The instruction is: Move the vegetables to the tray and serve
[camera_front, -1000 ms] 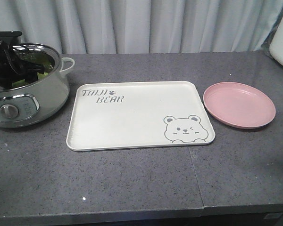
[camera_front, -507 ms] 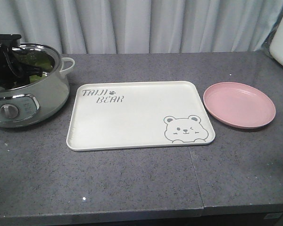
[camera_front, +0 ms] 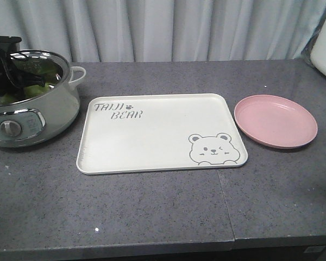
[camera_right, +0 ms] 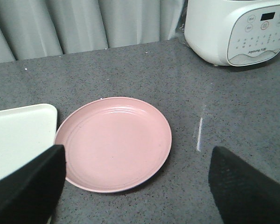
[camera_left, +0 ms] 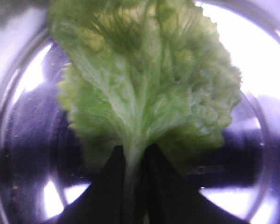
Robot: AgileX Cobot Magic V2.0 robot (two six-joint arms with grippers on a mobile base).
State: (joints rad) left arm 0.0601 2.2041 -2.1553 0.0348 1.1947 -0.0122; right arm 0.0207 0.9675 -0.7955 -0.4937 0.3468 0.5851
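Lettuce [camera_left: 149, 93] is down in the shiny pot [camera_front: 54, 109] at the left of the table. Your left gripper [camera_left: 134, 161] pinches its pale stem tight. Your right gripper [camera_right: 137, 158] is held up facing the pink plate [camera_right: 114, 135], fingers wide apart. The cream tray [camera_front: 157, 136] lies between pot and plate.

Left tool [camera_left: 134, 153] tight on leaf [camera_left: 149, 84]; right tool [camera_right: 135, 154] agape.

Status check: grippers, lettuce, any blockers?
Left gripper shut on lettuce leaf, inside pot. Right gripper open, empty, facing pink plate. Tray bare; nothing between pot and tray.
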